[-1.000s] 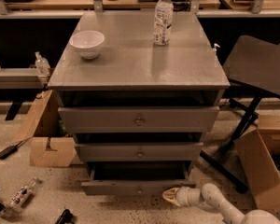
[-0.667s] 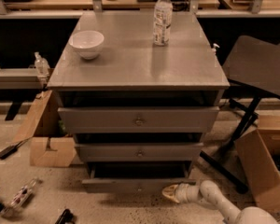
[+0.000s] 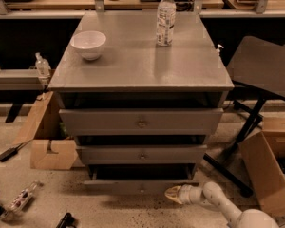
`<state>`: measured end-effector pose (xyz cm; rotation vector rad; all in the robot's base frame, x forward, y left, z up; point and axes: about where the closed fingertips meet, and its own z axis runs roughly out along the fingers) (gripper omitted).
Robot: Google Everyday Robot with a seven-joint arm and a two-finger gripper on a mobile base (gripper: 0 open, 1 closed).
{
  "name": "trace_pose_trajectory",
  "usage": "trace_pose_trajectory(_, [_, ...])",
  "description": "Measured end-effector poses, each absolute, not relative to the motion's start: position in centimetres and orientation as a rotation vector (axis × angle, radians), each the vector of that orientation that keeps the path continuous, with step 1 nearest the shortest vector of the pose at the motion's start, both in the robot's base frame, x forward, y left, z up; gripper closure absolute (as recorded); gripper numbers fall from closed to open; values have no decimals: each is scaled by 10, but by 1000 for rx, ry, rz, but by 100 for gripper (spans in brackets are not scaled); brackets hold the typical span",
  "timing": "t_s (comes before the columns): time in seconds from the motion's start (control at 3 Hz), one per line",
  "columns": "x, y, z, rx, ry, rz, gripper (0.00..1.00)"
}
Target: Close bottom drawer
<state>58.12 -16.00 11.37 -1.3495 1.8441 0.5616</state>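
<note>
The grey three-drawer cabinet [image 3: 142, 75] stands in the middle of the camera view. Its bottom drawer [image 3: 140, 186] is the lowest, narrowest front with a small knob. It stands pulled out a little, with a dark gap above it. My gripper [image 3: 173, 193] is low at the floor, right of the knob, its tip against the lower right part of that drawer's front. My white arm [image 3: 228, 207] runs off to the lower right. The top drawer [image 3: 141, 122] and middle drawer [image 3: 141, 154] sit above.
A white bowl [image 3: 89, 44] and a water bottle [image 3: 166, 18] stand on the cabinet top. Cardboard boxes lie at left [image 3: 50, 146] and right [image 3: 266, 170]. A dark folding table [image 3: 266, 70] stands right. A bottle [image 3: 20, 201] lies on the floor at left.
The gripper has stayed low against the right part of the bottom drawer's front and shifted only slightly. The drawer's front appears a little further in.
</note>
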Motion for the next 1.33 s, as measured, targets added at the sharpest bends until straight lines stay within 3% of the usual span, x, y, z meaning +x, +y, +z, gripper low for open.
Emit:
trace_pose_trajectory(0.33, [580, -160, 114, -1350, 1844, 562, 100])
trace_pose_trajectory(0.67, [579, -157, 112, -1351, 1843, 568, 81])
trace_pose_trajectory(1.0, [578, -153, 111, -1353, 1841, 575, 50])
trace_pose_trajectory(1.33, [577, -150, 110, -1354, 1840, 579, 27])
